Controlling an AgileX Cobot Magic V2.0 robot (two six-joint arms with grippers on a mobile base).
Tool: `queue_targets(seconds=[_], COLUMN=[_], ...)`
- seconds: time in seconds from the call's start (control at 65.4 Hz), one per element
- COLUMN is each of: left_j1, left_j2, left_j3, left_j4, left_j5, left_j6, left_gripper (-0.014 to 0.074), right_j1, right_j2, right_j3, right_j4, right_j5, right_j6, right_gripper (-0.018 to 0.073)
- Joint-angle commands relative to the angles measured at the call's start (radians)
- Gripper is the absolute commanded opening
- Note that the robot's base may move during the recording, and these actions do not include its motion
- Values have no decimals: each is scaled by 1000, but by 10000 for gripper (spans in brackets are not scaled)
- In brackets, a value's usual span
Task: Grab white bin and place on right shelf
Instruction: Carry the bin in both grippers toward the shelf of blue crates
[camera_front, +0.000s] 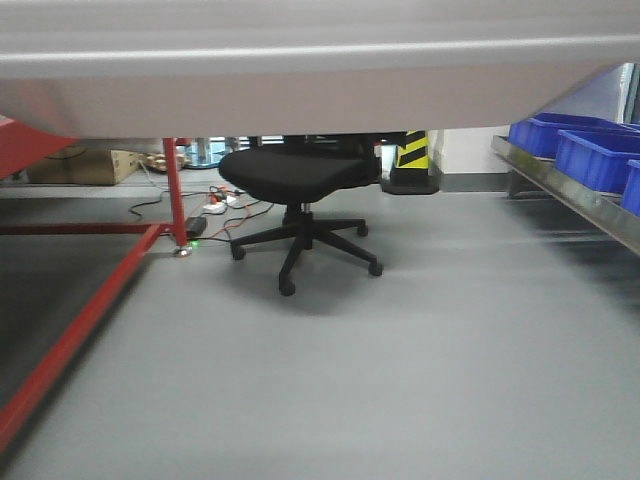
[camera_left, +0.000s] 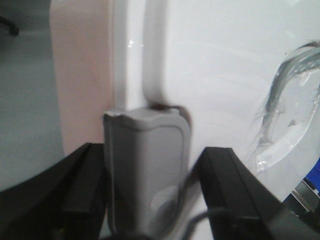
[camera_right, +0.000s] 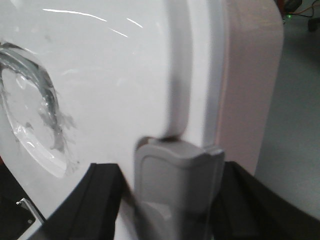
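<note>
The white bin hangs in the air and fills the top of the front view, its pinkish-white underside above the grey floor. In the left wrist view its glossy lid shows, with a grey latch between the black fingers of my left gripper. In the right wrist view my right gripper straddles the other grey latch at the bin's opposite end. Both grippers are shut on the bin at these latches. The right shelf runs along the right side of the front view.
Blue crates sit on the shelf. A black office chair stands ahead in the middle of the floor. A red-framed table is on the left, with cables and a power strip beside its leg. A yellow-black striped post stands behind.
</note>
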Motion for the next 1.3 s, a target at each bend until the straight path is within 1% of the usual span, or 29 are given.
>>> queue_targets(seconds=[0.0, 1.285], left_j1=[-21, -21], left_j2=[0, 0], left_j3=[-32, -32], left_j4=[-197, -198], left_j5=[36, 38], left_j6=[5, 5], left_gripper=[241, 242], right_j1=[10, 10], right_j2=[-7, -7], right_j3=[-26, -26], right_j4=[175, 175], right_j5=[46, 46], right_j6=[-18, -18], right_gripper=[398, 398])
